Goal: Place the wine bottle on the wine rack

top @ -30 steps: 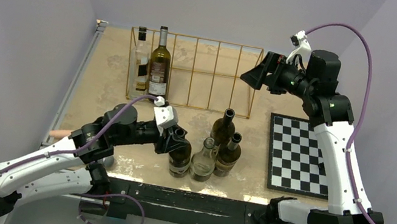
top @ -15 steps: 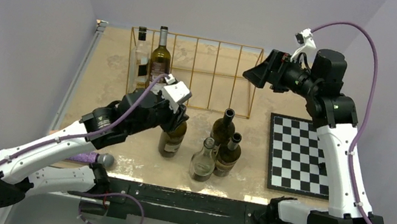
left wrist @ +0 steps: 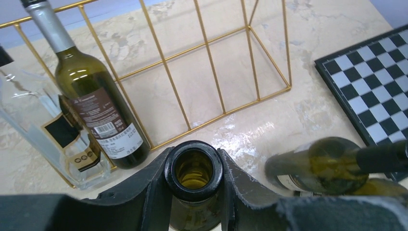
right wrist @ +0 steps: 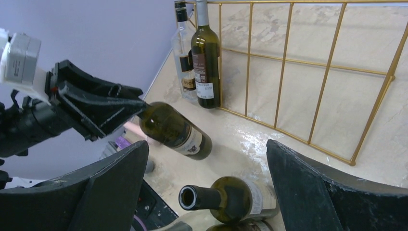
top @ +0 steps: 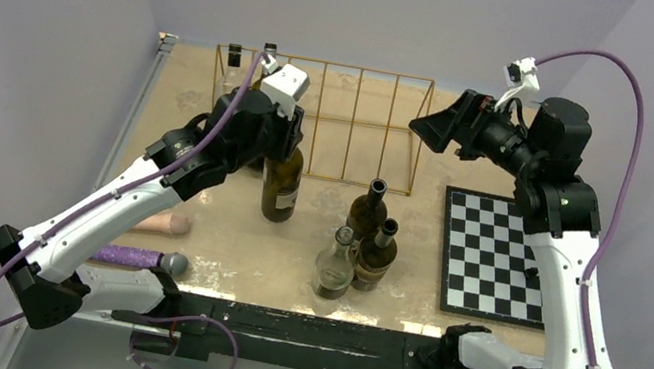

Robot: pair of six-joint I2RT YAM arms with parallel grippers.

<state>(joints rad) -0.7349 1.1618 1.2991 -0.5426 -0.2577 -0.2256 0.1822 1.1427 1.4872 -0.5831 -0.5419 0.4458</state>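
Note:
My left gripper point(top: 282, 141) is shut on the neck of a dark green wine bottle point(top: 281, 187), held upright in the air just in front of the gold wire wine rack point(top: 354, 123). In the left wrist view the bottle's open mouth point(left wrist: 194, 169) sits between my fingers point(left wrist: 149, 187). The rack point(left wrist: 211, 72) holds a green wine bottle point(left wrist: 98, 110) and a clear bottle point(left wrist: 53, 139) in its left slots. My right gripper point(top: 436, 128) is open and empty, high above the rack's right end. The right wrist view shows the held bottle point(right wrist: 175, 130) and the rack point(right wrist: 298, 72).
Three more bottles point(top: 364, 242) stand grouped near the table's front middle. A checkerboard point(top: 491, 256) lies at the right. A purple-handled object point(top: 137, 258) and a pink one point(top: 162, 222) lie at the front left edge.
My left gripper has lifted the dark bottle from the front group and carried it back and left toward the rack. My right arm has risen slightly and shifted right.

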